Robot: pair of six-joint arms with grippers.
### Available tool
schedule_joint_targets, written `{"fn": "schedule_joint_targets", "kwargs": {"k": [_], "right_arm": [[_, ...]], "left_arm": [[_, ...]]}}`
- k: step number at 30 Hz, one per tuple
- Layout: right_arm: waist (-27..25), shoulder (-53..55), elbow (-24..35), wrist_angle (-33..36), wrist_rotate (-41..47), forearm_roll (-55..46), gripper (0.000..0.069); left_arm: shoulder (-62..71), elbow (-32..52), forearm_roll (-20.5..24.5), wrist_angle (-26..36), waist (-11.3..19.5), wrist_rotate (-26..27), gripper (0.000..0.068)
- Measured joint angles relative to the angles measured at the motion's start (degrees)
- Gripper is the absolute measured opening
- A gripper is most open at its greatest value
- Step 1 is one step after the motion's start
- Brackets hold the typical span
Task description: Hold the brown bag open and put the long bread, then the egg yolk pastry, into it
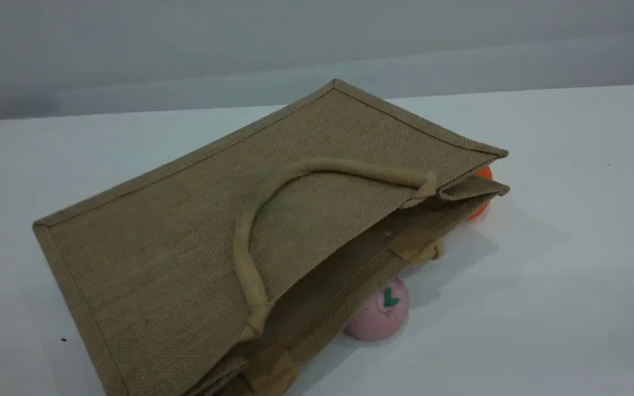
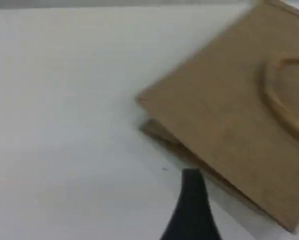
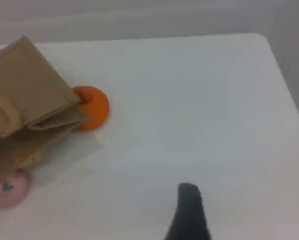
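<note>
The brown bag (image 1: 185, 242) lies flat on its side on the white table, its mouth turned toward the lower right and only slightly parted. One beige handle (image 1: 350, 168) arcs over its upper face. The left wrist view shows a bag corner (image 2: 229, 110), with the single dark fingertip (image 2: 192, 195) of my left gripper just in front of that corner. My right gripper's fingertip (image 3: 188, 210) hovers over bare table, well right of the bag (image 3: 24, 85). Nothing sits at either fingertip. The long bread and the egg yolk pastry are out of view.
A smooth pink ball with a green mark (image 1: 377, 313) rests against the bag's mouth edge. A round orange ball (image 1: 482, 175) peeks out behind the bag's far right corner (image 3: 92, 107). The table's right edge (image 3: 284, 100) runs near my right arm.
</note>
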Motion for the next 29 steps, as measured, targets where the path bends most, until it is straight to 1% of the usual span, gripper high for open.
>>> {"fn": "schedule_joint_targets", "kwargs": {"k": [2,4,5,29], "right_arm": [[0.0,0.0,0.0,0.0,0.0,0.01,0.0482],[0.17,0.0,0.0,0.0,0.0,0.04,0.0482],[0.17,0.0,0.0,-0.05,0.0,0.04,0.0482],[0.2,0.0,0.0,-0.05,0.01,0.04,0.0482]], "left_arm": [[0.0,0.0,0.07,0.0,4.22,0.0,0.0499],[0.0,0.0,0.07,0.0,6.55,0.0,0.0499],[0.0,0.0,0.07,0.0,7.05,0.0,0.0499],[0.0,0.0,0.07,0.0,7.0,0.0,0.0499]]}}
